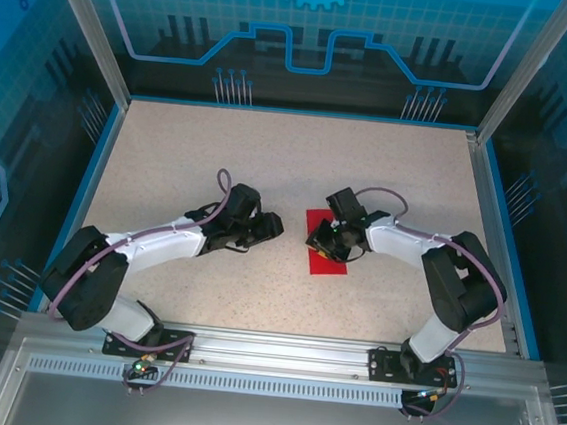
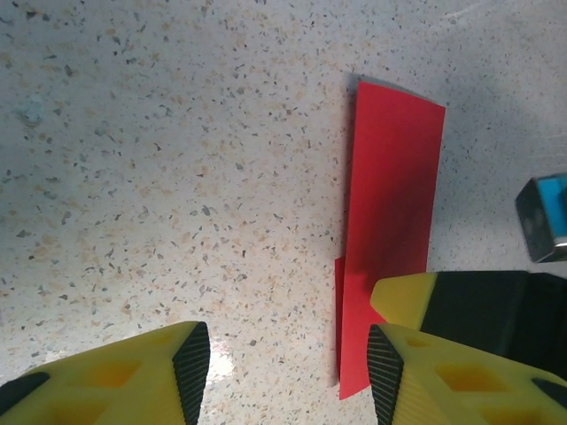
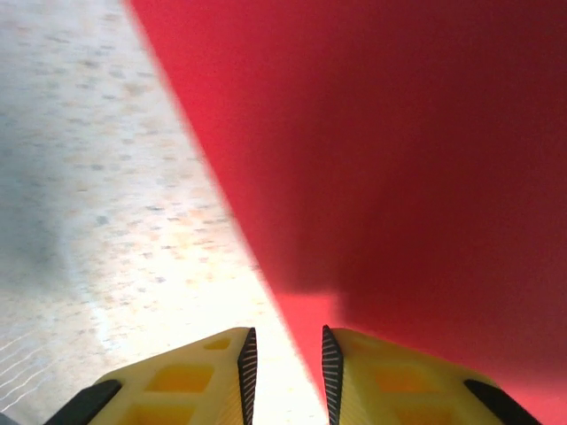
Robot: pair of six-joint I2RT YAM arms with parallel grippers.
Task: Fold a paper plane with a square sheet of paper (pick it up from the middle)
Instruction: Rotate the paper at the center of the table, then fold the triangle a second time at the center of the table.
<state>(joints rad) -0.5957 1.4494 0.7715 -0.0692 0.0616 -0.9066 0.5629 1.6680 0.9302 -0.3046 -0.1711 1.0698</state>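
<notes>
The square sheet of paper (image 1: 327, 265) lies flat on the speckled table, folded into a long red rectangle (image 2: 394, 177), not a paper plane. A sliver of its lower layer sticks out along the left edge. My right gripper (image 1: 323, 241) hovers low over the sheet with its jaws a little apart. Between the jaws (image 3: 285, 354) I see the paper's (image 3: 399, 159) edge and bare table, and nothing is pinched. My left gripper (image 1: 274, 225) stands just left of the sheet, open wide (image 2: 288, 363) and empty. Its right pad (image 2: 383, 363) sits over the sheet's near corner.
A yellow finger (image 2: 403, 297) of the right gripper reaches in over the paper in the left wrist view. The table (image 1: 168, 161) is bordered by a blue rim, with an aluminium rail (image 1: 270, 350) at the near edge.
</notes>
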